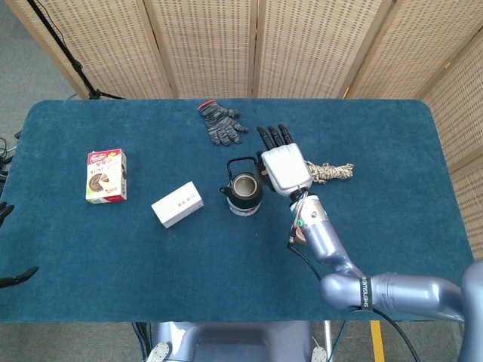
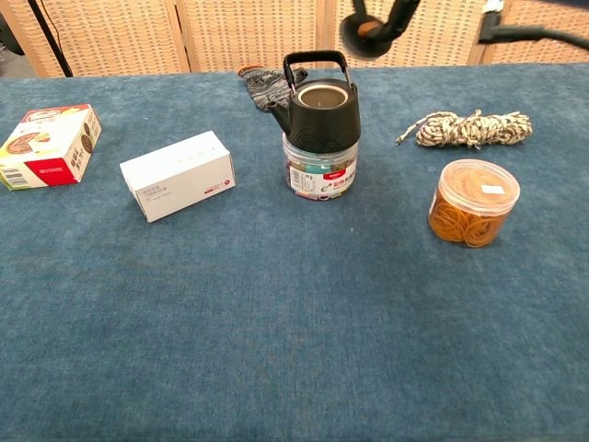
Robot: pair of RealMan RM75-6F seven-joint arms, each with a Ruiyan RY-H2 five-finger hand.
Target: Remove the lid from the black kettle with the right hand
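The black kettle (image 2: 318, 116) stands on a clear jar (image 2: 317, 177) at mid-table, its handle upright and its round mouth (image 1: 245, 183) uncovered. My right hand (image 1: 284, 167) is raised to the right of the kettle and pinches the black lid (image 2: 362, 34) by its brown knob, high above the table near the top edge of the chest view. In the head view the back of the hand partly hides the lid. My left hand shows only at the far left edge of the head view.
A coiled rope (image 2: 469, 128) and a tub of rubber bands (image 2: 473, 203) lie right of the kettle. A grey glove (image 1: 221, 124) is behind it. A white box (image 2: 178, 175) and a red snack box (image 2: 49, 145) sit to the left.
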